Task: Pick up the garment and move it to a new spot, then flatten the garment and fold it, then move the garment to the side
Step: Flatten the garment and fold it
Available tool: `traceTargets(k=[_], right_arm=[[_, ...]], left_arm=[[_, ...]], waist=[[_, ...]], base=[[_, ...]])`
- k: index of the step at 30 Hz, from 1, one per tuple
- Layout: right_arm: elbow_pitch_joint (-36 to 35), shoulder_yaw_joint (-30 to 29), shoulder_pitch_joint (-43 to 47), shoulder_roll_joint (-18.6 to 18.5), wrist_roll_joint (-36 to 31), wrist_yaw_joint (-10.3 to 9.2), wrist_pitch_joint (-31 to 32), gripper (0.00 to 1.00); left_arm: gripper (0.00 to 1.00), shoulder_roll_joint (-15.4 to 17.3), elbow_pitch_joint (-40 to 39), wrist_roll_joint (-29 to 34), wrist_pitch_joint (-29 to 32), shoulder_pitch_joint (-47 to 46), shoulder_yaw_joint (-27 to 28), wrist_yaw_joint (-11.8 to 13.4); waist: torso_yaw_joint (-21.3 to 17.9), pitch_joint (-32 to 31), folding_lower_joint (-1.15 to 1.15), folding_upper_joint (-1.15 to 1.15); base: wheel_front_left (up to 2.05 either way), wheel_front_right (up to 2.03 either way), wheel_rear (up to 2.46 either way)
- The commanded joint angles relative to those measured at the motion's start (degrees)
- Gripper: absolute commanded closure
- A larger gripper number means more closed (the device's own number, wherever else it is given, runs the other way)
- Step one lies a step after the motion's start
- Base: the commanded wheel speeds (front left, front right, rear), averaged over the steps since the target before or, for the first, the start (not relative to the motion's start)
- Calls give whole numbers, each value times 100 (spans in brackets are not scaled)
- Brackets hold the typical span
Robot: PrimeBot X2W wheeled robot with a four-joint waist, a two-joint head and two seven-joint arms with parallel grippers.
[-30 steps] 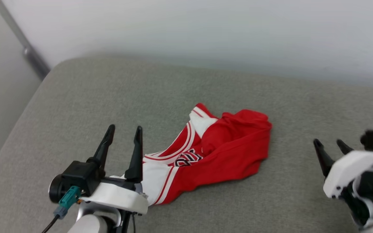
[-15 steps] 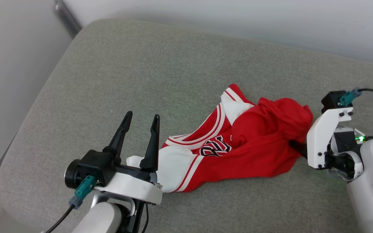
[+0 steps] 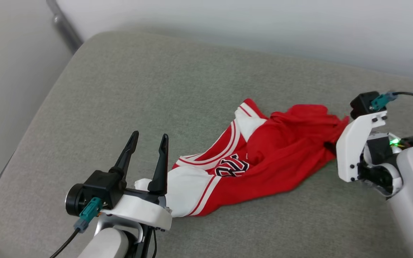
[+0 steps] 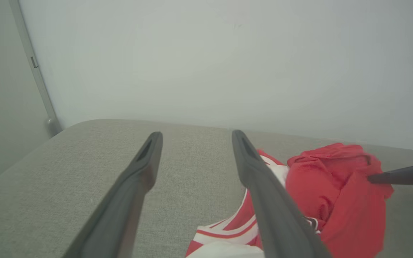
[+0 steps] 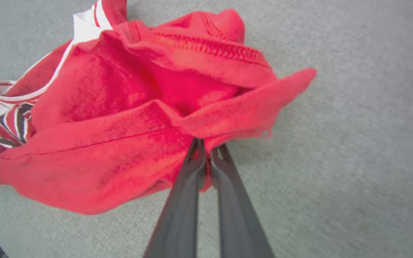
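Listener: Garment position, please?

Describer: It lies crumpled on a grey cushion, in the right half, about midway between the front and back edges. It is a red shirt. One white sleeve with red stripes reaches toward the front left corner. Black lettering outlined in white shows in a fold near the middle.

Listener: What about the right gripper?

Describer: It comes in from the cushion's right edge. Its two dark fingers are pressed together, pinching a fold of red cloth at the garment's right end, just below a stitched hem. The cloth there is drawn into a peak toward the fingers.

Listener: And the left gripper?

Describer: It is over the front left part of the cushion, fingers spread wide with nothing between them, pointing toward the back edge. Its base sits just beside the white sleeve. I cannot tell whether they touch. A pale wall rises behind the back edge.
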Motion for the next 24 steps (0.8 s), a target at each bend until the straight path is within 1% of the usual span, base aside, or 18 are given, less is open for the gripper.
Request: traceTargets(k=[1,6,10,12,16,20,22,23,24], right_arm=[[-84,-2,108,-60,32,-2,-27,100],[-1016,-104,634,-418,-3,-2,-197,100],[-1896,-568,1610,-492,-168,-2,-51,100],[-2298,-851,2259,-389,-286,-2,58,100],[-2877,-1344,3589,90,-440,-2,243,100],[-2969,-1617,4633,738,-592,-2,285,100],[-2918,-1674,4947,961,-663,-2,226,100],[-2880,-1695,5052,1052,-649,-2,167,56],[-2846,-1717,5123,1103,-668,-2,79,0]], left_arm=[[0,5,-4,2,-17,70,-2,8],[0,121,-31,-58,46,256,58,72],[0,216,-74,-92,110,413,86,128],[0,255,-93,-125,145,492,105,162],[0,330,-151,-138,227,635,115,234],[0,382,-172,-160,306,726,99,268],[0,400,-177,-186,341,785,101,283],[0,404,-181,-200,352,807,102,303],[0,417,-190,-198,362,819,105,318]], waist=[[-175,-159,-1,0],[-614,-450,-1,0],[-943,-622,-1,0],[-1093,-692,-1,0],[-1306,-768,-1,0],[-1408,-845,-1,0],[-1451,-878,-1,0],[-1471,-896,-1,0],[-1486,-905,-1,0]], base=[[0,0,0],[0,0,0],[0,0,0],[0,0,0],[0,0,0],[0,0,0],[0,0,0],[0,0,0],[0,0,0]])
